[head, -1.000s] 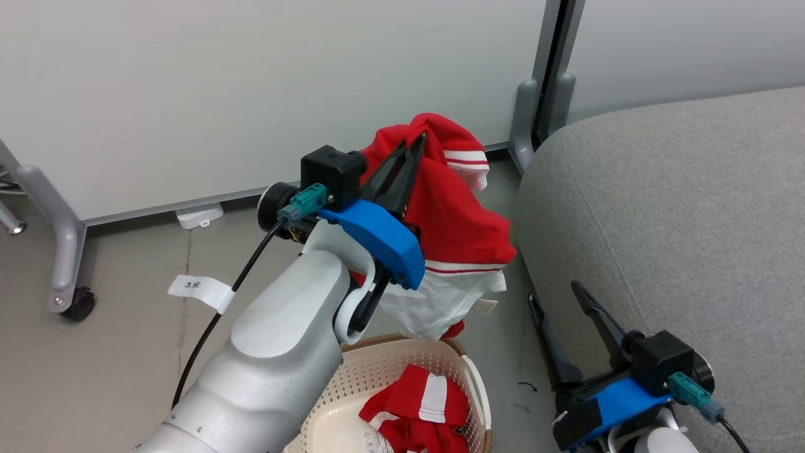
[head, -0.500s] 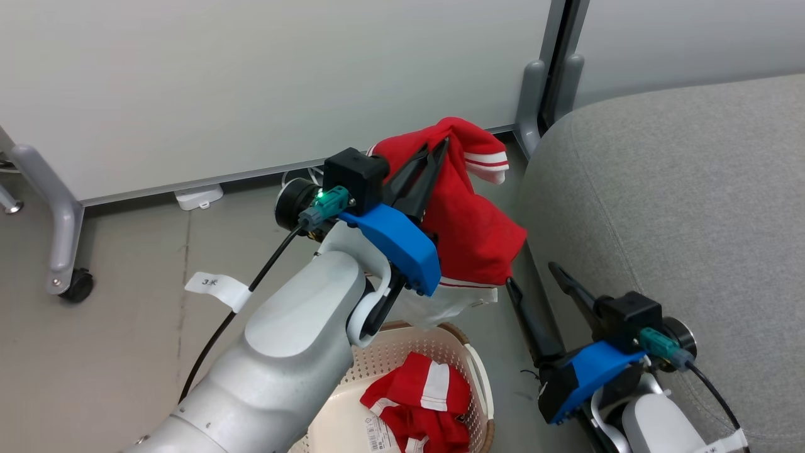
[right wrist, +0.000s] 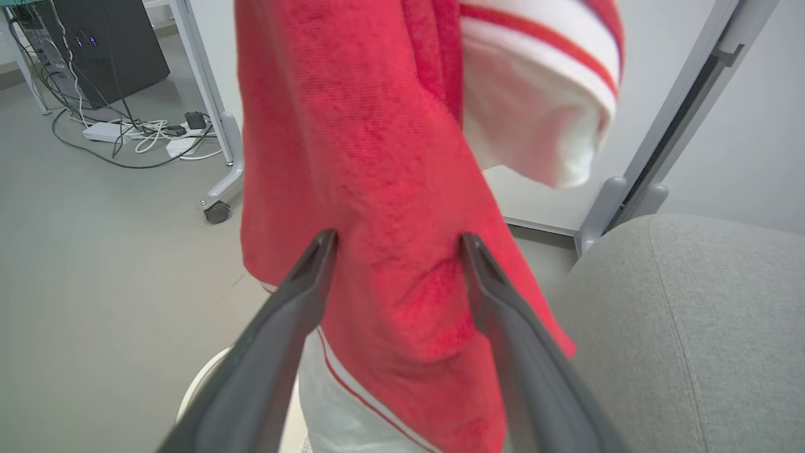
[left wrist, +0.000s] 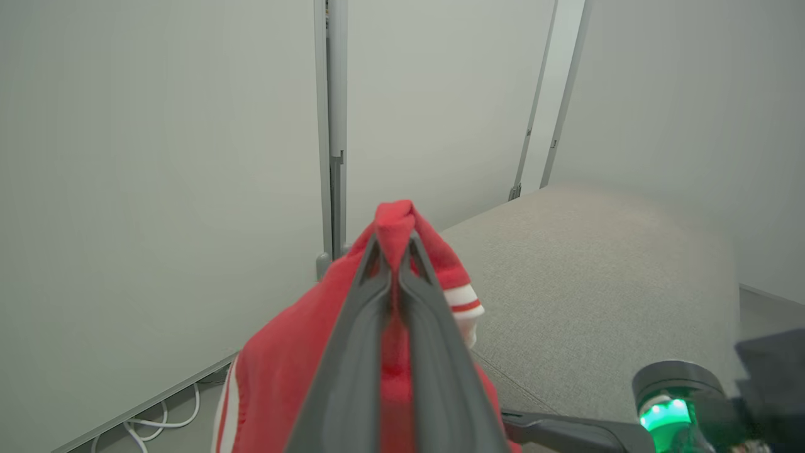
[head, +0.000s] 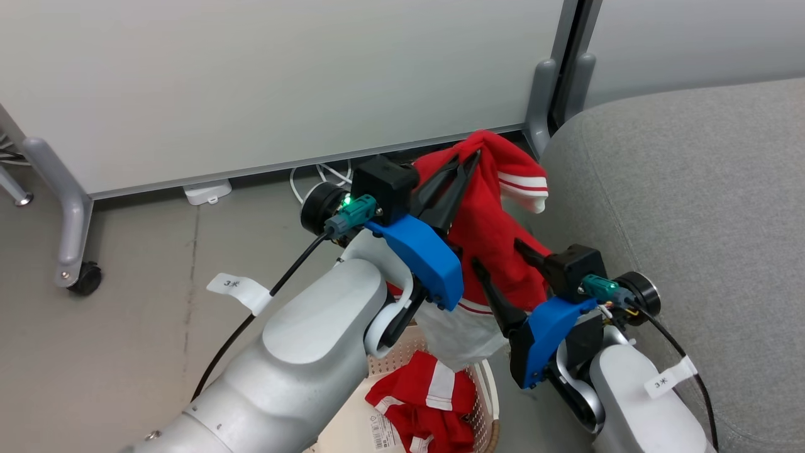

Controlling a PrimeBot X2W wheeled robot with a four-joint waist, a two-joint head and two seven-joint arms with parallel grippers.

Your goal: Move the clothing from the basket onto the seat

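Above the basket (head: 487, 390), our left gripper (head: 473, 156) pinched the limp, likely light garment (head: 497, 220) by its top fold, right gripper (head: 497, 253) spread

The left pincer (head: 466, 157) holds the lifted garment (head: 490, 239) up above the basket (head: 487, 390), which stands on the floor (head: 126, 352) just left of the seat (head: 692, 201). The second garment (head: 427, 402) lies in the basket. The right pincer (head: 497, 251) is between basket and seat, its fingers spread apart close by the lifted garment's lower half. The wall panel (head: 283, 82) runs behind them all.
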